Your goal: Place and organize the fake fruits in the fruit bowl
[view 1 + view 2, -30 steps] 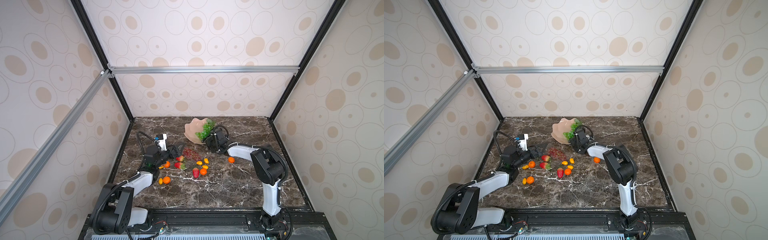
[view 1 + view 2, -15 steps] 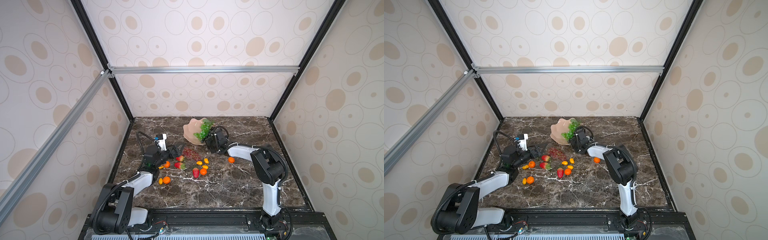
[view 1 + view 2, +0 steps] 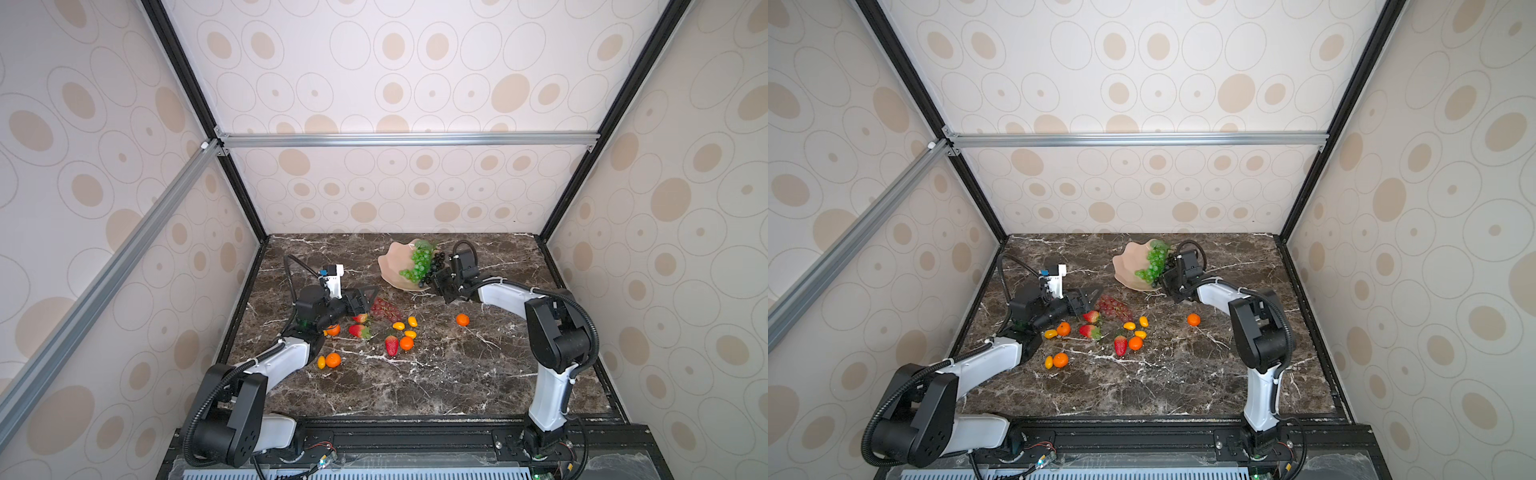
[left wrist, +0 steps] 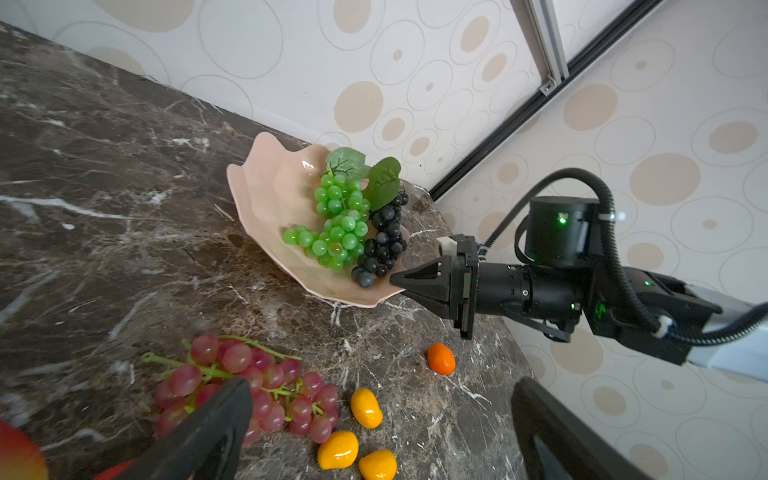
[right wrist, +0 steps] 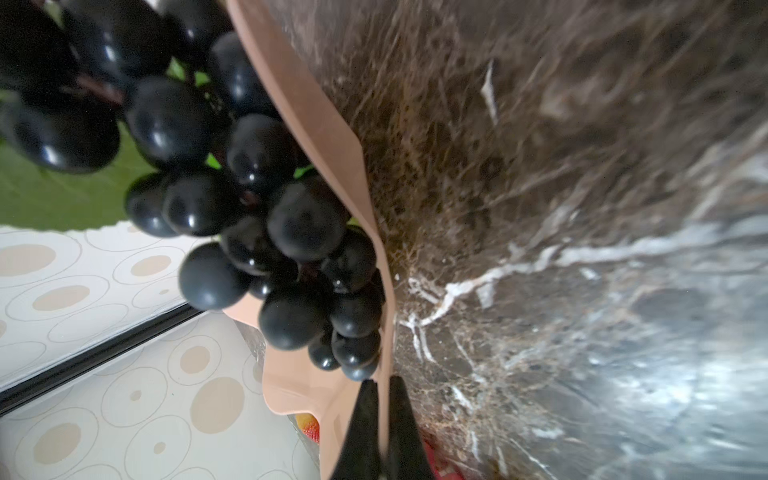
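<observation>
The pale pink fruit bowl (image 3: 392,259) (image 3: 1128,259) (image 4: 266,195) sits tilted at the back of the table. It holds a green grape bunch (image 3: 417,264) (image 4: 338,224) and a black grape bunch (image 3: 434,266) (image 5: 249,166). My right gripper (image 3: 434,280) (image 4: 392,280) (image 5: 384,382) is shut on the bowl's rim (image 5: 332,124) beside the black grapes. My left gripper (image 3: 371,298) (image 4: 380,386) hangs open high above the table near the red grape bunch (image 3: 384,308) (image 4: 249,382), holding nothing. Strawberries (image 3: 359,331), tangerines (image 3: 406,343) and yellow ovals (image 3: 399,326) lie loose on the marble.
One tangerine (image 3: 462,319) lies alone below my right arm. Another tangerine (image 3: 333,360) and a yellow oval (image 3: 321,362) lie beside my left forearm. Patterned walls close in the table on three sides, with black frame posts in the back corners.
My right gripper's jaws have closed fully onto the bowl's rim, and the bowl has shifted only slightly. The left arm has moved slightly to the right and stayed open.
</observation>
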Action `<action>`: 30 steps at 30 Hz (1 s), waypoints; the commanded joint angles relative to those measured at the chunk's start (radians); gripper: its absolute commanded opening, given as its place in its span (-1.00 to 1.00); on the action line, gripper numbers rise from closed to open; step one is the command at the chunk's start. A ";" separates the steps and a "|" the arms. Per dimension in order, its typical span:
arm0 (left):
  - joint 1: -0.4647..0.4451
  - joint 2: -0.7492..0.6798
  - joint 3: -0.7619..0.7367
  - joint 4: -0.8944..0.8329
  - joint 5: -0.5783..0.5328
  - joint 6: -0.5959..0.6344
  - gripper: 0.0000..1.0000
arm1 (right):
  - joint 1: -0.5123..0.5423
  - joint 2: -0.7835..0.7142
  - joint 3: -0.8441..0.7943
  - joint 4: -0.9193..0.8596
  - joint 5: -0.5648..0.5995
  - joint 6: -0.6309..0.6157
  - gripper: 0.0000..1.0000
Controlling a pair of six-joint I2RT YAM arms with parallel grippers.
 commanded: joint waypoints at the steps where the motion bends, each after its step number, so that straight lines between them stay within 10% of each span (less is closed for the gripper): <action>1: -0.049 -0.034 0.065 -0.072 -0.020 0.092 0.96 | -0.047 -0.032 0.055 -0.132 -0.156 -0.156 -1.00; 12: -0.180 -0.041 0.123 -0.231 -0.119 0.223 0.97 | -0.168 0.041 0.166 -0.372 -0.426 -0.462 -1.00; 24: -0.216 0.001 0.166 -0.269 -0.137 0.237 0.96 | -0.230 0.131 0.249 -0.492 -0.441 -0.609 -1.00; 30: -0.222 0.008 0.171 -0.266 -0.140 0.233 0.96 | -0.244 0.144 0.258 -0.478 -0.470 -0.645 -0.55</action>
